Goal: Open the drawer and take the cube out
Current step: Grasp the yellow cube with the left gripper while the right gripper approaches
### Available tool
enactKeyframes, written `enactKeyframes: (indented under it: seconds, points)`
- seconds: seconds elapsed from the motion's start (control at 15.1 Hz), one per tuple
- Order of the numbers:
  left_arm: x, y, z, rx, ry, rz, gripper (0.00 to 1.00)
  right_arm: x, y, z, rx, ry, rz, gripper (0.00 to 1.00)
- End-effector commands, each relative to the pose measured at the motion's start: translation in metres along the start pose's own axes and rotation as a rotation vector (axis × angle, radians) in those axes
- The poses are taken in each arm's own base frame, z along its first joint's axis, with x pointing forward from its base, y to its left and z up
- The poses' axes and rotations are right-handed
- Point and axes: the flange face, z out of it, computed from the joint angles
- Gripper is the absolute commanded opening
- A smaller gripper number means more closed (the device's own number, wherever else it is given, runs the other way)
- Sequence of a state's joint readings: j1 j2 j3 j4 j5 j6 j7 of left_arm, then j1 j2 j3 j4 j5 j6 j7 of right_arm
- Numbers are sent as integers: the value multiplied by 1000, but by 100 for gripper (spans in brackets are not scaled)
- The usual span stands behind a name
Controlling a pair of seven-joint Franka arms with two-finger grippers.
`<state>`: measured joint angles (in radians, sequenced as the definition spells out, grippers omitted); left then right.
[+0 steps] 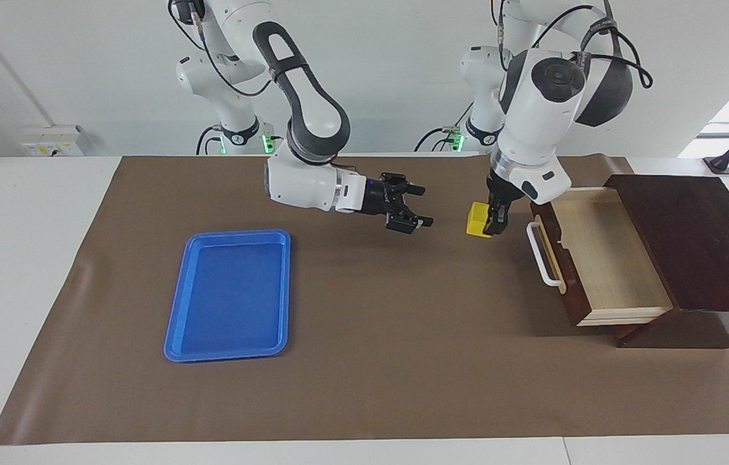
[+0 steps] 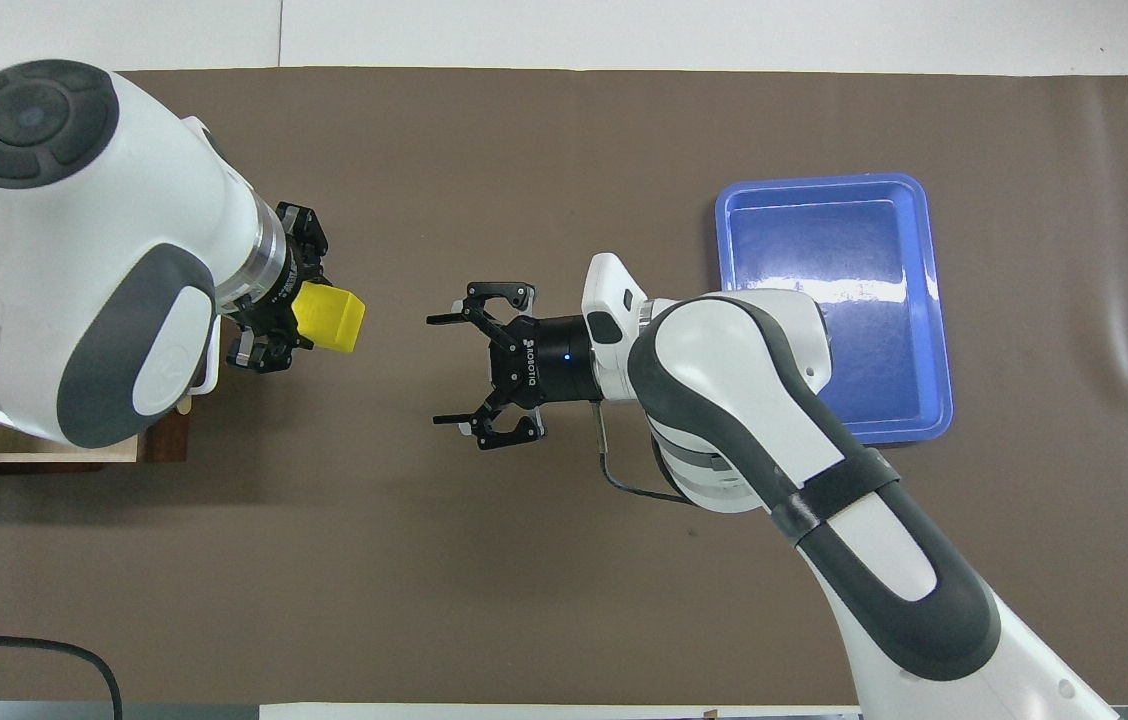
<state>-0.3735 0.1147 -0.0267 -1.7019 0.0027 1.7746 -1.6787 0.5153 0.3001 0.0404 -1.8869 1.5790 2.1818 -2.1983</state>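
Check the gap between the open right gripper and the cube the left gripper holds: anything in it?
Nothing visible. The left gripper is shut on the cube, held out of the open drawer over bare brown mat. The right gripper hangs open, pointing at the cube, with only open mat under the gap. The blue tray lies off that line.

White arms, dark grey joint bands, black cables; black tool [image 2: 454, 368] marked ROBOTIQ, blue light.
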Motion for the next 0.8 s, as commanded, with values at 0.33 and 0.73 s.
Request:
enactKeyframes:
  seconds: [0.33,0.73]
  points:
    - [-40,-29,4,-41,-22,-120,0,-37,-24,19,61,-5,-58,100]
    - [-50,-41,13,-59,-26,-113,0,-34,-23,14,41,59,125,100]
